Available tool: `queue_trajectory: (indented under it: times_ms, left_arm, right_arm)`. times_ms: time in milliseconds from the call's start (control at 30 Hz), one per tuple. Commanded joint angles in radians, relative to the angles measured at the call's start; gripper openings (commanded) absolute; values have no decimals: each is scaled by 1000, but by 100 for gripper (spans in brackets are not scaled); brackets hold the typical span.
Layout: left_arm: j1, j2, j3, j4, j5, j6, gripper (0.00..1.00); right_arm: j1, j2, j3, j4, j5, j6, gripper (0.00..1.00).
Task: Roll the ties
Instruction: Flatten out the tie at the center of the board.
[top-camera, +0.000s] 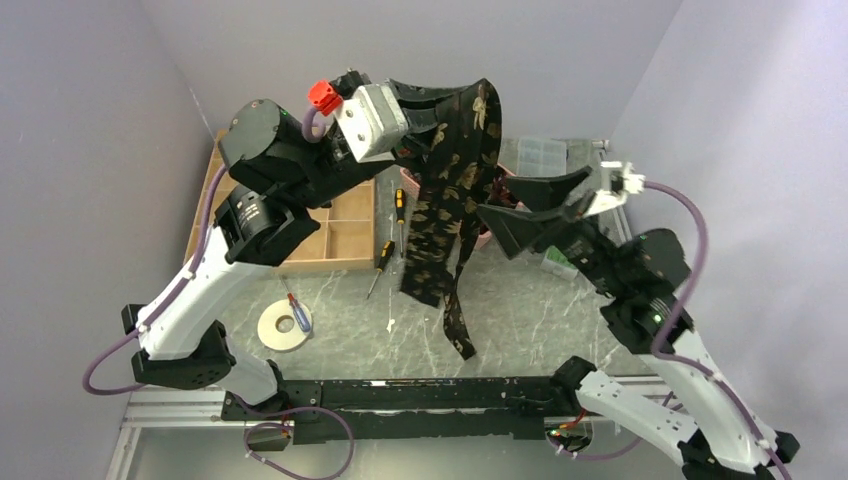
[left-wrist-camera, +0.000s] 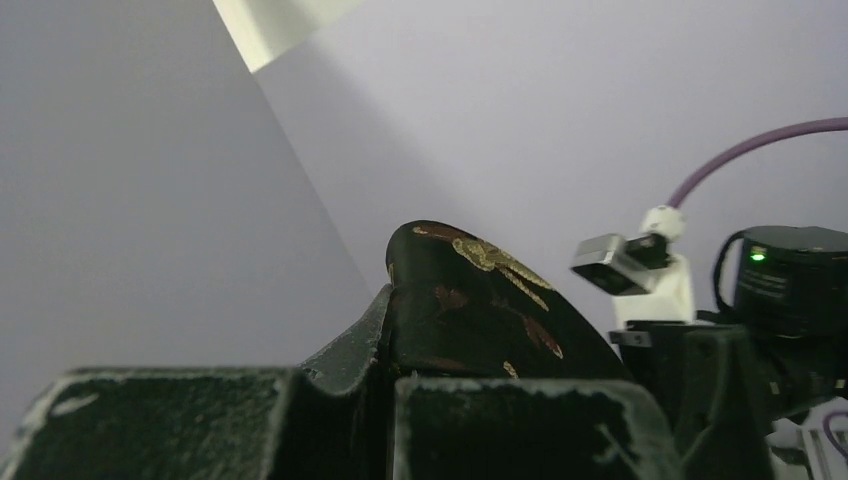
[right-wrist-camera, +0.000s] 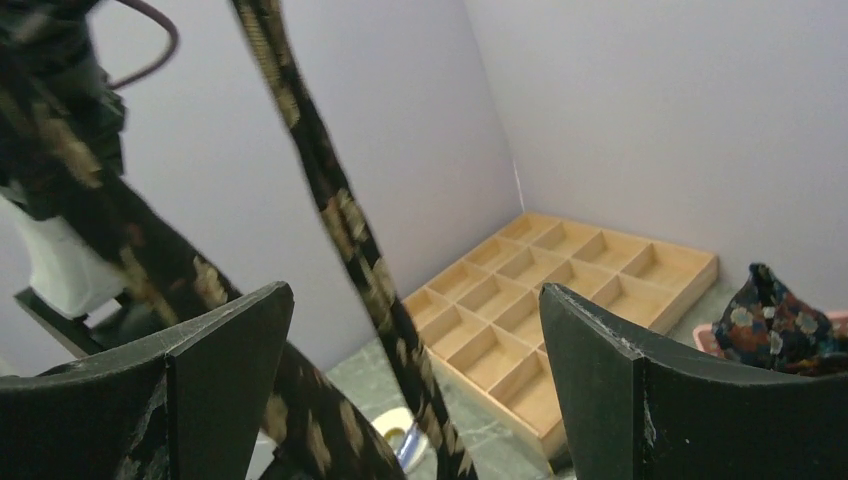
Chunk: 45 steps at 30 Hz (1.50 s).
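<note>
From above, the left pincer (top-camera: 425, 112) is clenched on a black, gold-patterned tie (top-camera: 440, 220), held high so both ends dangle toward the table (top-camera: 560, 320). The right pincer (top-camera: 497, 198) is spread wide just beside the hanging cloth.

Left wrist: the tie (left-wrist-camera: 480, 310) bulges up from the closed pincer (left-wrist-camera: 390, 400).

Right wrist: the tie's narrow strand (right-wrist-camera: 340, 220) hangs between the released pincer's (right-wrist-camera: 415, 300) fingers, with a wooden tray (right-wrist-camera: 560, 290) behind.

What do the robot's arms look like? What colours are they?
The left arm and right arm are white with chunky black joints. A purple cable loops along each. The left gripper and right gripper have black, scuffed wedge fingers. A red cap sits by the left wrist.
</note>
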Motion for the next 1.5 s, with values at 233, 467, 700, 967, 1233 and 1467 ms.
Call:
queue_trajectory:
  times_ms: [233, 467, 700, 967, 1233, 1467]
  left_arm:
    - [-7, -167, -166, 34, 45, -36, 3]
    - [-7, -395, -608, 132, -54, -82, 18]
    - [-7, -580, -1001, 62, -306, -182, 94]
    - [-7, -725, -1096, -69, -557, -244, 94]
    - [-5, -436, -621, -100, 40, -389, 94]
    - [-5, -149, -295, -130, 384, -506, 94]
  right_arm:
    - [9, 209, 100, -16, 137, -41, 42]
    - [6, 211, 185, 39, 224, -165, 0]
    - [6, 219, 337, -32, 114, -301, 0]
    - [7, 254, 536, -177, -48, -411, 0]
    - [7, 360, 675, -218, -426, -340, 0]
    - [5, 379, 646, -119, -524, -232, 0]
